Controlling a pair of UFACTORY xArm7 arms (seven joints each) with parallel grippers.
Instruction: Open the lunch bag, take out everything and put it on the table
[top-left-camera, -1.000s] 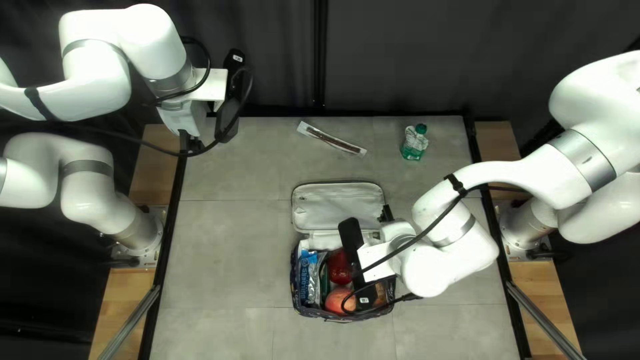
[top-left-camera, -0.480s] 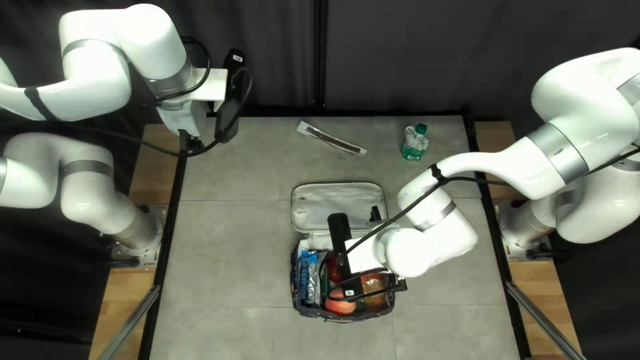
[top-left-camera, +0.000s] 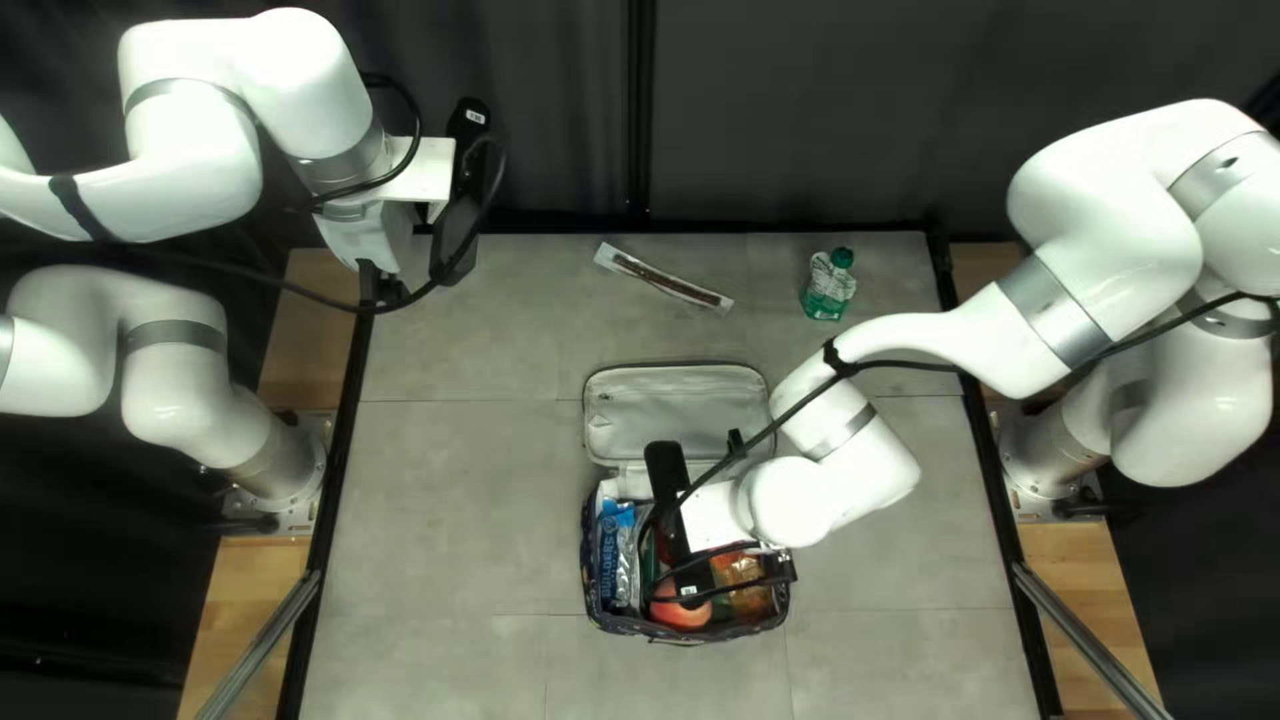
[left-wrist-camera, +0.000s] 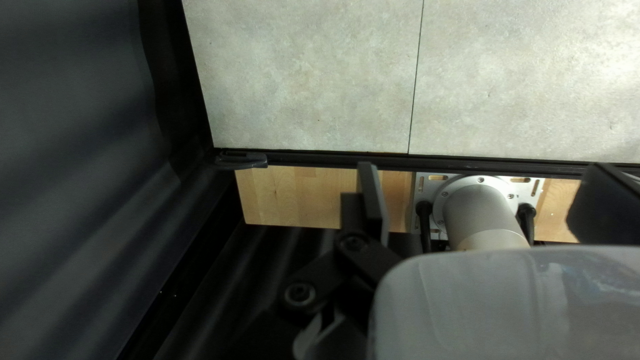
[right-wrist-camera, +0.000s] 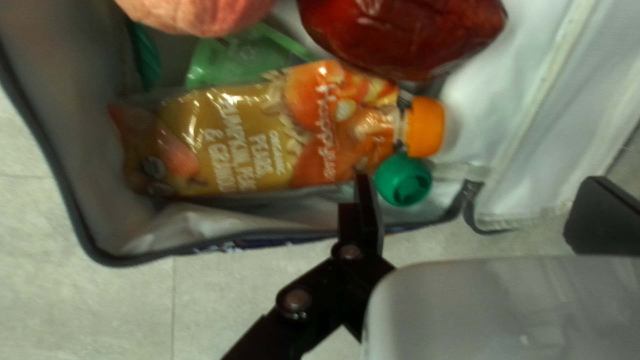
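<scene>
The lunch bag [top-left-camera: 602,590] lies near the table's front with its grey lid [top-left-camera: 675,405] flipped back. In it I see a blue bar wrapper [top-left-camera: 614,552], an apple [top-left-camera: 676,611] and an orange pouch [top-left-camera: 745,577]. My right arm's wrist [top-left-camera: 800,495] hangs over the bag. In the right wrist view my right gripper [right-wrist-camera: 482,200] is open just above the bag's side wall [right-wrist-camera: 500,100]. One finger [right-wrist-camera: 365,210] stands beside a green cap [right-wrist-camera: 403,180], right by the orange pouch [right-wrist-camera: 250,145]. A dark red packet [right-wrist-camera: 400,30] lies beyond. My left gripper [left-wrist-camera: 485,200] is open and holds nothing.
A wrapped meat stick [top-left-camera: 665,277] and a green-capped pouch [top-left-camera: 828,285] lie on the table [top-left-camera: 470,480] near its far edge. My left arm [top-left-camera: 250,120] is raised at the far left corner, above the table's black frame [left-wrist-camera: 310,157].
My right arm has swung left and come down over the open bag, covering more of its contents. The left arm and the items on the table have not moved.
</scene>
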